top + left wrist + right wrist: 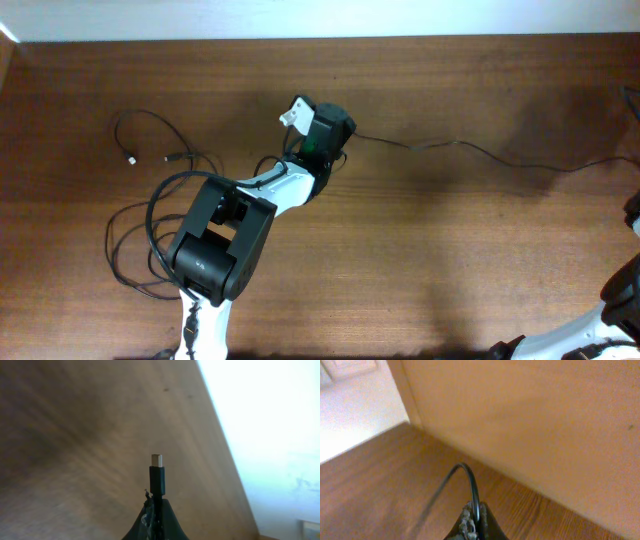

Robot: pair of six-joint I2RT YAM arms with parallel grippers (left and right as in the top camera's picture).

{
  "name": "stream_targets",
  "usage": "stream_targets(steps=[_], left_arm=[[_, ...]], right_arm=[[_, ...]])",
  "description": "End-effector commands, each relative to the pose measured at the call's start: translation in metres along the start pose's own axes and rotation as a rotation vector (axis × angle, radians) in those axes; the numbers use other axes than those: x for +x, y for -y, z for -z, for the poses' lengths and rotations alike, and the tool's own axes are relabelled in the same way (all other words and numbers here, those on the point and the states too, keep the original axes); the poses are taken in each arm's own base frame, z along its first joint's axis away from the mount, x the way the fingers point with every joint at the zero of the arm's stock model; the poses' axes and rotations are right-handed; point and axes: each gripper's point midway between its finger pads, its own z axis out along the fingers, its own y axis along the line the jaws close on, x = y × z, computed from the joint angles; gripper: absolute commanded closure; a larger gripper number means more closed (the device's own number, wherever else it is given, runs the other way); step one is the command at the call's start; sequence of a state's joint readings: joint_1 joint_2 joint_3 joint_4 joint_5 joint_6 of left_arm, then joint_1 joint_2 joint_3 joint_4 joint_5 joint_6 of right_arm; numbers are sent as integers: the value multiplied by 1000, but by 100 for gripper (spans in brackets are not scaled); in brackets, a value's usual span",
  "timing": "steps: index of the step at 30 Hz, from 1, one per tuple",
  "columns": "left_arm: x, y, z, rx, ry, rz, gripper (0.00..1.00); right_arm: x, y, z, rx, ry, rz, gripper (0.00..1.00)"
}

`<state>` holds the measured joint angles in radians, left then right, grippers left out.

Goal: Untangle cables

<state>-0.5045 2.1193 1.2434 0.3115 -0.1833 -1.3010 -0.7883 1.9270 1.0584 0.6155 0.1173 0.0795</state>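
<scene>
A dark brown wooden table (pixel 480 250) fills the overhead view, its far edge running straight along the top against a pale strip of background (pixel 320 18). The right half of the wood lies open, crossed only by one thin line. The left half is more crowded.

The left arm (pixel 225 250) rises from the near edge and reaches to the table's middle. A faint mark on its black housing is too small to read. The right arm (pixel 625 295) shows only at the lower right corner, close to the table's side edge.

The cables (pixel 125 245) lie in loose overlapping loops on the left, partly under the left arm, with two small plug ends (pixel 131 158) just beyond them, near each other but apart. One stretched cable (pixel 480 152) runs from the left gripper (pixel 318 125) across the open wood to the right edge.

In the wrist views, the left gripper (pixel 156 512) is clenched on a cable just below its USB plug (pixel 157 474), which stands upright above the fingertips. The right gripper (pixel 472 521) is clenched on a black cable (pixel 470 477) that arches up and away over the table.
</scene>
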Motion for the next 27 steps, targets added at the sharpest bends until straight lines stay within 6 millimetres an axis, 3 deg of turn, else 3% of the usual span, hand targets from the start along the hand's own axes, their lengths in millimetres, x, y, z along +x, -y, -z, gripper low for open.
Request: stream_targets(steps=[1,5,6,8,12,15,16,17,18,23,26,27], left_arm=[[3,-27,-1,-116,-11,10,100],[14,-49,3,-207,-44,-16,100],[21,-50,5,-216,-56,-26,100],[31,-50,7,-219,-72,-40,94],[39,-49,8,-218,-83,-50,91],[40,-52,9,-232,-87,-53,89],[40,-54,10,-242,-89,-56,82],[39,-61,12,-271,-90,-64,46],[38,-64,12,-278,-97,-128,2],[28,-63,14,-271,-121,-281,1],[3,-43,23,-223,-127,-351,1],[-17,-36,34,-225,-105,-371,1]], right_arm=[[-9,18,-4,14,35,-58,96],[-7,27,-4,30,28,-208,96],[-8,26,-4,22,30,-208,91],[-7,26,-4,23,27,-207,55],[-2,26,-4,25,8,-206,34],[-1,26,-4,26,2,-205,28],[2,26,-4,28,-8,-204,27],[7,27,-4,32,-28,-203,26],[11,28,-4,36,-45,-202,25],[7,19,-3,-17,-42,-156,9],[-28,7,10,-86,25,-17,0],[-46,1,19,-119,62,-17,0]])
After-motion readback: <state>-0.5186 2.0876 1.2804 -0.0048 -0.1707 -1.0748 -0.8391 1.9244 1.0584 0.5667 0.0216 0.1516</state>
